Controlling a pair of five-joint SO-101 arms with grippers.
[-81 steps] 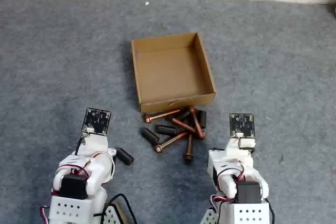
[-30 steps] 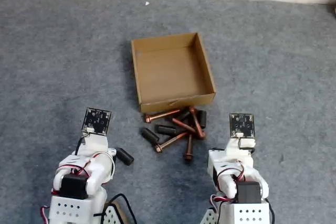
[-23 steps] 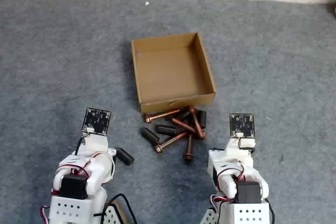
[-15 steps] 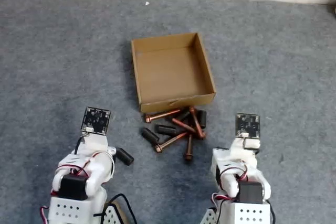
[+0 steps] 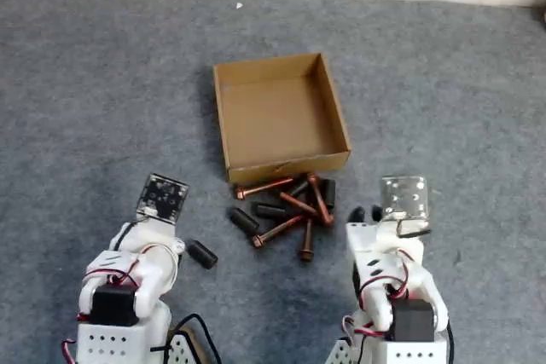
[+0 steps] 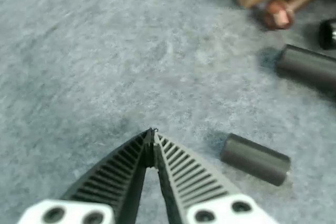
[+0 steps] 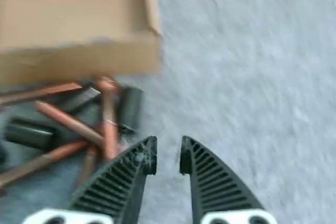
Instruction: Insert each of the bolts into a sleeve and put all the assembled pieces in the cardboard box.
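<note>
Bolts (image 7: 108, 119) lie heaped just left of the right gripper (image 7: 168, 157), whose jaws are slightly parted and empty. Rigid, round and probably slippery, each wants a mid-shank pinch. One loose sleeve (image 6: 255, 159) sits beside the left gripper (image 6: 152, 136), jaws clenched.

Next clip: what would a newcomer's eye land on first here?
A jumble of copper bolts and black sleeves lies tangled against the open cardboard box, on the side facing the arms. One stray sleeve lies apart from the pile, near the left gripper, which is shut.
</note>
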